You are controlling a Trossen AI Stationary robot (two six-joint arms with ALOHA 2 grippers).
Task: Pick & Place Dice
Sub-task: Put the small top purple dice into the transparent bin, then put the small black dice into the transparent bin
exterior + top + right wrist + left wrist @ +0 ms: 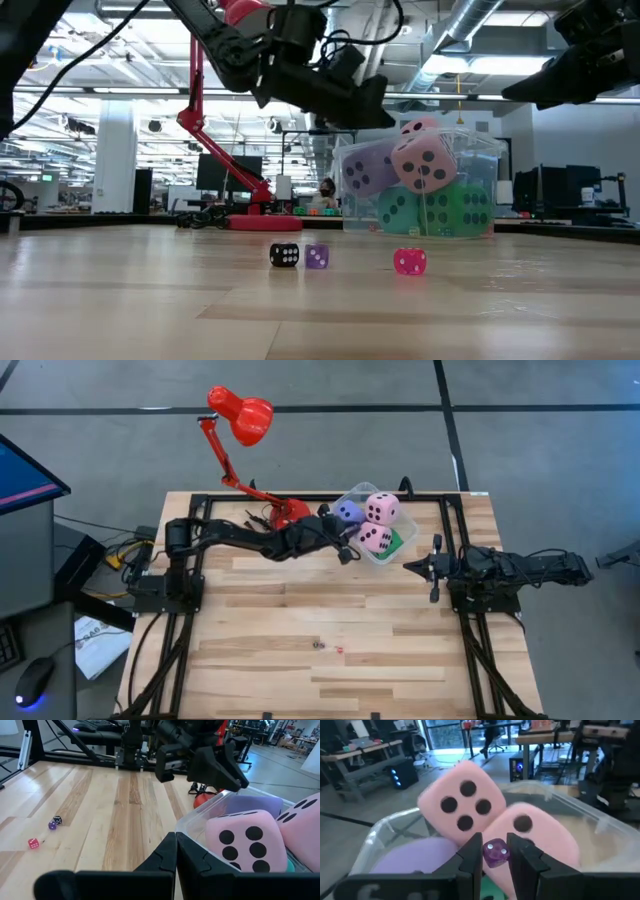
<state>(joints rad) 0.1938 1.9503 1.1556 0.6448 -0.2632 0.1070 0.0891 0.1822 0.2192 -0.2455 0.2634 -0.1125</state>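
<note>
**Small purple die being carried over the tub for release**

A tiny purple die [495,853] is being pinched between the fingers of the left gripper [495,856], which is being held just above the near rim of the clear tub [352,495] at the back of the table [300,670]. Inside the tub, two pink cubes [462,802] and a purple-blue cube [347,512] are being stacked over a green cube [462,210], so little free space is being left. For a clean drop, the die is best moved further in over a gap, lowered close to the cubes, then let go, otherwise it is likely to bounce off a soft face and out. Three small dice are being left on the table: black [284,255], purple [316,257], pink [410,261]. The right gripper [176,845] is being parked beside the tub, fingers pressed together on nothing.
</note>
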